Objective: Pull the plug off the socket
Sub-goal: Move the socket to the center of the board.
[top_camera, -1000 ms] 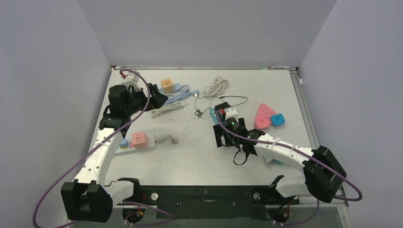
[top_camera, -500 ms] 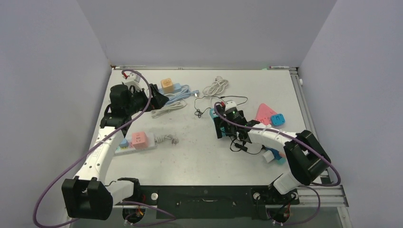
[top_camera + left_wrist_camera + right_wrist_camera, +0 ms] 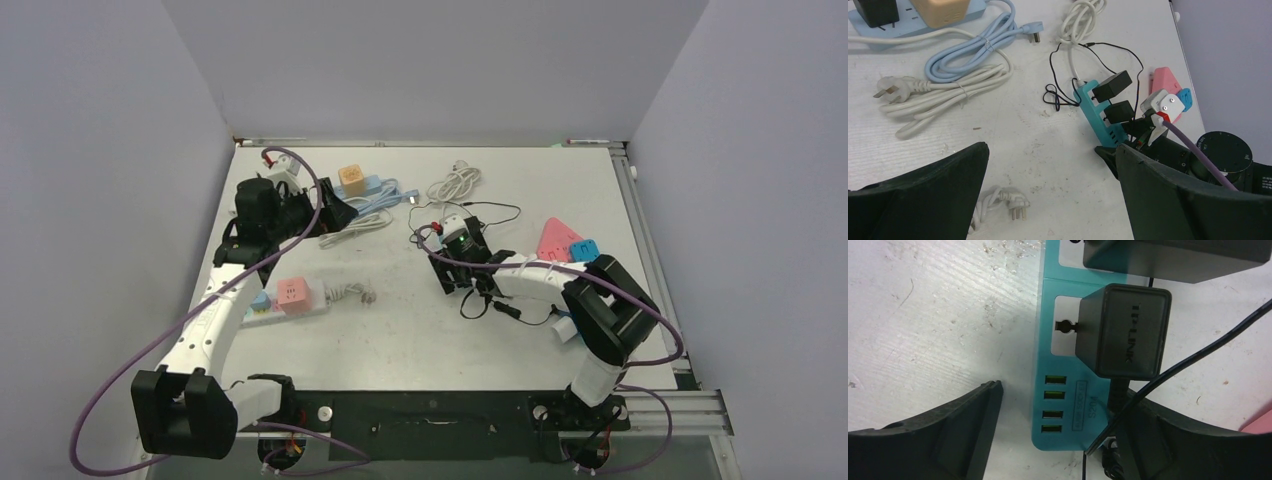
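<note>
The plug was a chunky black adapter, squarish with rounded corners and TP-LINK embossed along its top face. It sat pushed into a white socket panel on a teal power strip, right next to the strip's four little USB ports, which looked greenish inside. A thin black cord ran off from it across the surface. A second black adapter sat in the next socket up the strip. In the top view the whole strip lay around the middle of the surface, a bit right of centre.

The right tool hung low over the USB end of the strip with its fingers apart, one on each side of that end. There was bare surface between the left finger and the strip, so it wasn't gripping anything.

The left tool was spread wide open with nothing in it, up by the far-left part of the surface, near a coiled blue cable and a white cable. A pink triangular socket block sat to the right of the teal strip.
</note>
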`<state>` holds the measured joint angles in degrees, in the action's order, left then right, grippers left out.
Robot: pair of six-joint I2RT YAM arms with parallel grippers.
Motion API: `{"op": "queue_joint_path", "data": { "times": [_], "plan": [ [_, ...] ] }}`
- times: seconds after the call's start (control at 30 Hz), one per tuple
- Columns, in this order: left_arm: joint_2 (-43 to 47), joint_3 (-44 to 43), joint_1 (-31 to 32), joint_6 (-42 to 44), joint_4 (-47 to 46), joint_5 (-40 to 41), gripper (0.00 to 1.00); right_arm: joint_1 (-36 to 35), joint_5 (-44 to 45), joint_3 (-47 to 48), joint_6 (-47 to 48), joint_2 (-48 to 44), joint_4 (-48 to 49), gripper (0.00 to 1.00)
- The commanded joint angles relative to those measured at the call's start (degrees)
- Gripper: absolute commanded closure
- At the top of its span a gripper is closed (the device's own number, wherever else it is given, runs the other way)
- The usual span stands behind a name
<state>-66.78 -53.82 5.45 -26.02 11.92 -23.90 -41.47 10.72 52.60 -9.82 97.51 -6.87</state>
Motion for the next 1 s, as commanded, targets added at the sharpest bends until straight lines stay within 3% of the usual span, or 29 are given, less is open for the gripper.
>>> {"op": "queue_joint_path", "data": {
  "times": [0.0,0.17,0.27,0.37,0.63,0.97],
  "plan": [
    [-0.08,-2.21,1.13,1.14,-0.53,-0.44,0.04,-1.72,4.61,2.76,1.74,1.52,1.13,0.26],
    [-0.2,-2.34,1.96,1.35,0.03,0.43,0.04,-3.53,5.92,1.28,0.74,0.3,1.95,0.45],
    [-0.2,-2.21,2.17,1.43,-0.01,1.09,0.04,-4.32,7.13,0.67,-0.71,-0.34,1.98,0.63],
    [-0.43,-2.21,2.65,1.49,0.11,1.57,0.04,-5.82,8.18,0.35,-3.04,-1.64,1.21,0.72],
    [-0.76,-2.13,3.13,1.58,0.36,2.33,0.04,-15.15,13.42,-0.87,-14.81,-5.52,-2.54,0.82],
    [-0.1,-1.27,3.55,1.15,-0.57,3.68,0.04,-35.67,25.16,3.72,-34.87,-0.49,-7.24,0.82]
  ]
}}
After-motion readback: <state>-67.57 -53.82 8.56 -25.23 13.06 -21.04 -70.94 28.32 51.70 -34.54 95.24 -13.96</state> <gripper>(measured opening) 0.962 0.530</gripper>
